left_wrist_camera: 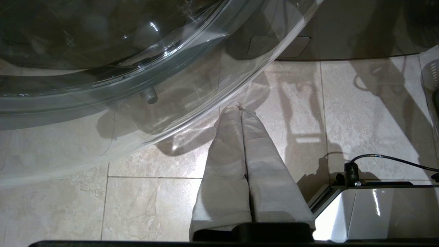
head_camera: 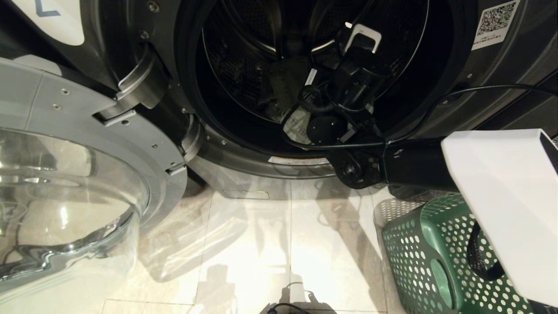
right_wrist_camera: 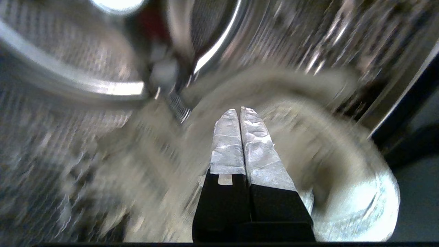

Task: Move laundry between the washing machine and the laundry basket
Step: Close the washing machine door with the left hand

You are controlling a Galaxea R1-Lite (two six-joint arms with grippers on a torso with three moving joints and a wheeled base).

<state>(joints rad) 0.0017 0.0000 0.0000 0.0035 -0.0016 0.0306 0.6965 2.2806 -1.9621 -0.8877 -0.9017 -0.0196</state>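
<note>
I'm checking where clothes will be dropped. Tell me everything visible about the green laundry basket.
The laundry basket is dark green plastic, pierced all over with round holes, with an oval cut-out handle in its side. It stands upright on the pale tiled floor, at the robot's right, just before the washing machine. The robot's white arm casing covers much of it, so its inside is partly hidden.

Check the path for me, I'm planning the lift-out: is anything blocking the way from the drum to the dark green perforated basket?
Nothing visible does. The washing machine's glass door is swung open on the robot's left, and the dark green perforated basket stands low on its right. The shut right gripper is in the drum.
</note>
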